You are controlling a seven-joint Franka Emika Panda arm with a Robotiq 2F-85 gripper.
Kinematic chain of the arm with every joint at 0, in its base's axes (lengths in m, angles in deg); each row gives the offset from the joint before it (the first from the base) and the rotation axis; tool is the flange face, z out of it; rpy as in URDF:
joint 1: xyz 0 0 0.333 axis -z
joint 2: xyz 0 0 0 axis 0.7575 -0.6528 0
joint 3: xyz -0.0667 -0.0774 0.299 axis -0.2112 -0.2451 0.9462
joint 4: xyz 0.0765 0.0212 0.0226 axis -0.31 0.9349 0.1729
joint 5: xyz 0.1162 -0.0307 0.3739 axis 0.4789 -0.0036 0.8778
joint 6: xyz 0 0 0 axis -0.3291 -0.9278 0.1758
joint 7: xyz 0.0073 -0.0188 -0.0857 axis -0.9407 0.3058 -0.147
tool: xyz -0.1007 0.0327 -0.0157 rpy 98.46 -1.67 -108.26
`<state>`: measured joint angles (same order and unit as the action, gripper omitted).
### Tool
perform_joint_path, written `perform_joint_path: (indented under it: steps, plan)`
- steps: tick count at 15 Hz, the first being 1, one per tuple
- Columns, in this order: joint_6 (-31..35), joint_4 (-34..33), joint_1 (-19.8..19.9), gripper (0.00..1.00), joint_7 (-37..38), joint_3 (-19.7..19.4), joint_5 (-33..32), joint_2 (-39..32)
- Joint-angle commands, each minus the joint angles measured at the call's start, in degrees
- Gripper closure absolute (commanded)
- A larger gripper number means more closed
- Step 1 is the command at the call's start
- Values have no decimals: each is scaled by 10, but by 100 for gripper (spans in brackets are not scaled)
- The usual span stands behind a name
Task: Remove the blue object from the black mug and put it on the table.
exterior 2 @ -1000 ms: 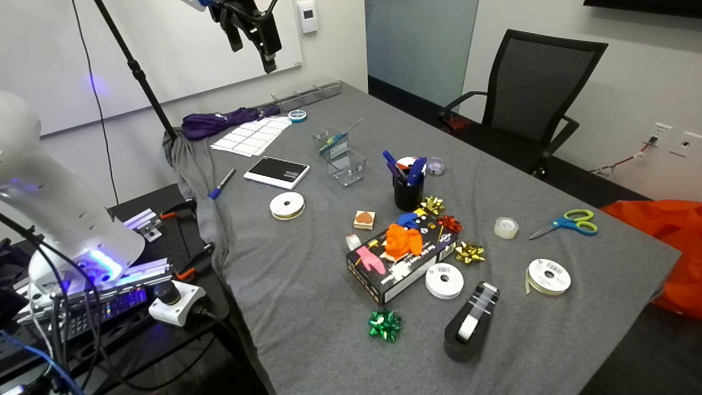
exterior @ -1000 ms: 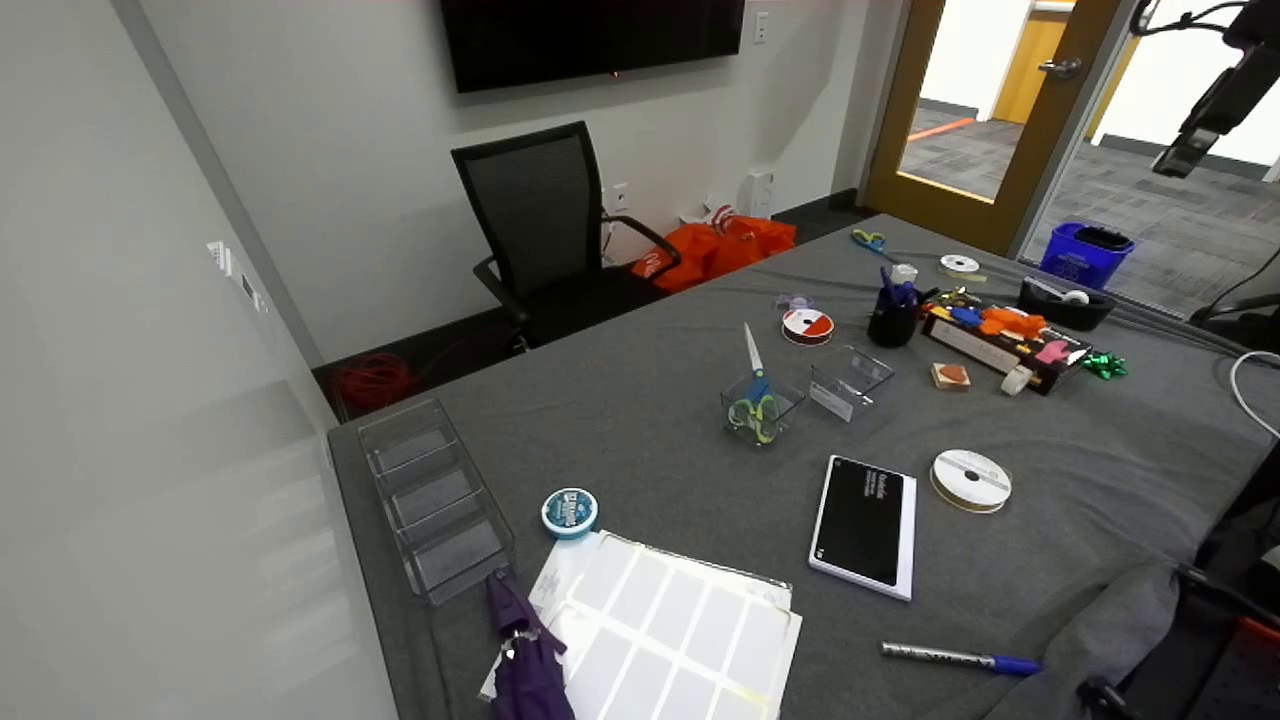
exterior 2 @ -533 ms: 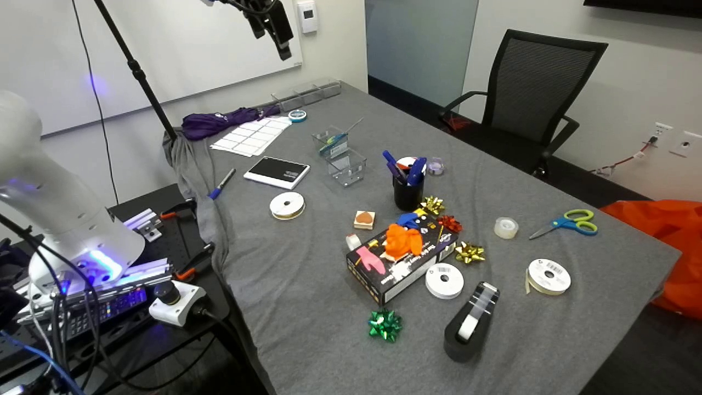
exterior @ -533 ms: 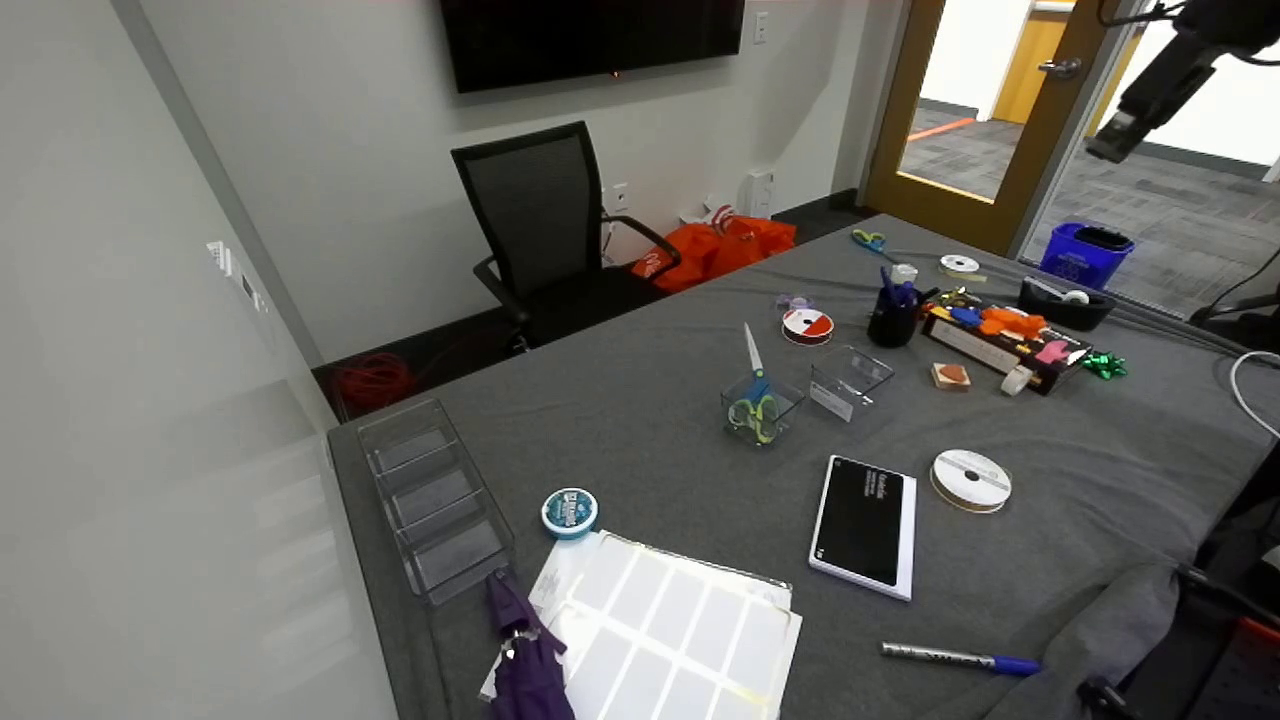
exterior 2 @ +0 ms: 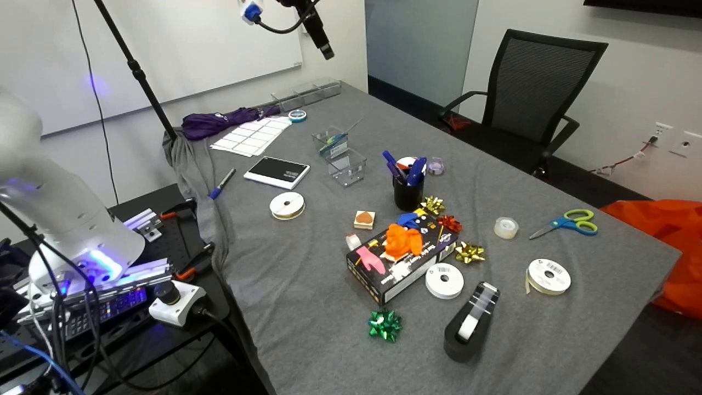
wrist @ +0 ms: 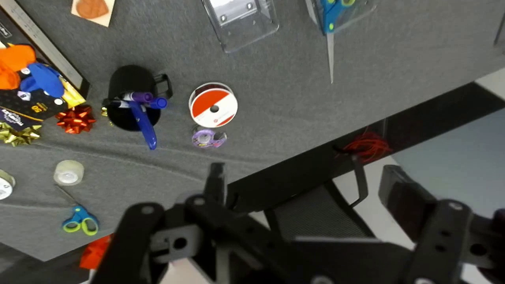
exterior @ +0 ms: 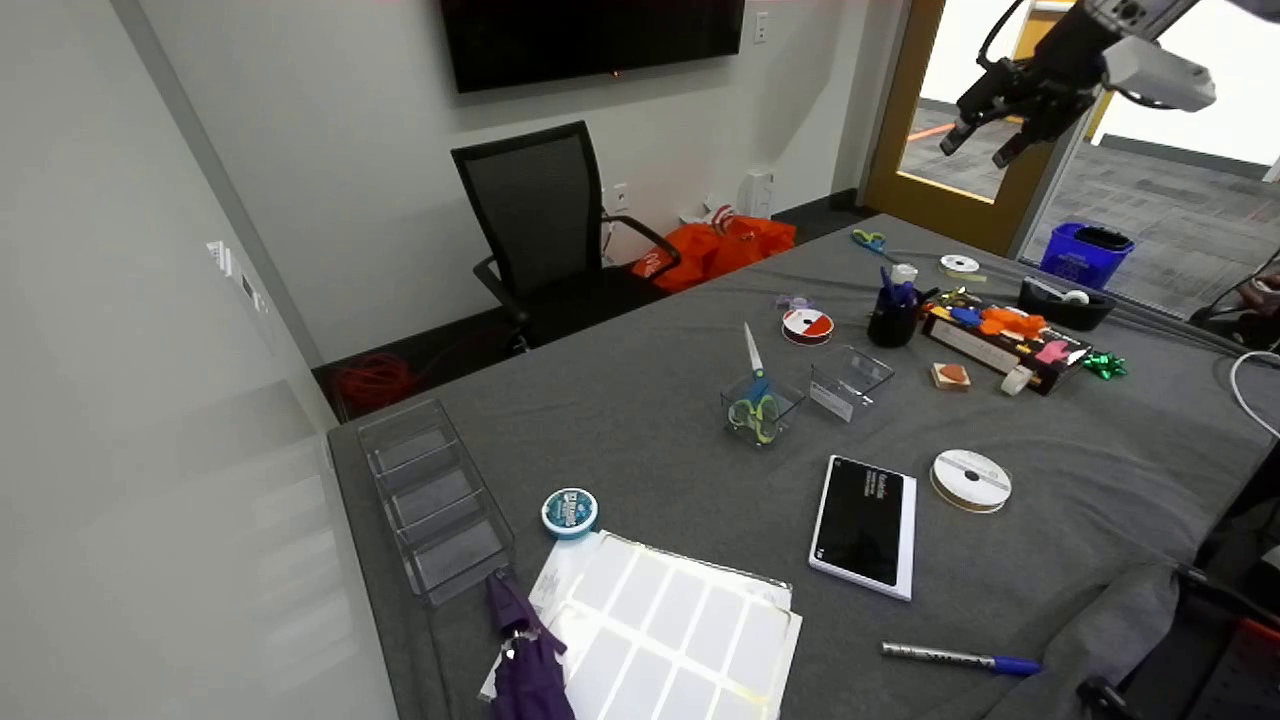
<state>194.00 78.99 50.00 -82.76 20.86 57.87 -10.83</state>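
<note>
The small black mug [exterior: 892,325] stands upright on the dark grey table [exterior: 620,430]. It also shows in an exterior view [exterior 2: 408,196] and in the wrist view [wrist: 132,81]. Several blue and purple sticks lean in it. A blue stick [wrist: 145,127] tilts out over its rim, also seen in an exterior view [exterior 2: 417,170]; the sticks' lower ends are hidden in the mug. My gripper [exterior: 975,154] is open and empty, high above the table and away from the mug. In the wrist view its fingers [wrist: 304,173] are wide apart, with the mug at upper left.
A black box [exterior 2: 403,258] with balloons lies against the mug's side of the table, with bows [exterior 2: 433,205] near it. A ribbon spool [wrist: 214,105] and purple tape [wrist: 208,138] lie near the mug. Clear trays [exterior 2: 346,166], a tablet-like box [exterior 2: 277,172] and a marker [exterior 2: 222,184] lie farther off.
The gripper has swung inward over the table, leftward in an exterior view and rightward in an exterior view, and has turned. The mug, sticks and table items have not moved.
</note>
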Motion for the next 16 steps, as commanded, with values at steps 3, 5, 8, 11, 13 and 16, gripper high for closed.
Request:
perform_joint_path:
  steps: [3, 5, 8, 11, 13, 16]
  plan:
    - [111, -76, 42, 0, 184, 19, -75, -120]
    - [129, -101, 46, 0, 251, 10, -117, -155]
    - [99, -128, 45, 0, 300, -2, -152, -188]
    - [46, -130, 41, 0, 303, -3, -154, -201]
    - [1, -137, 40, 0, 298, -1, -154, -210]
    - [-40, -164, 37, 0, 308, -1, -158, -227]
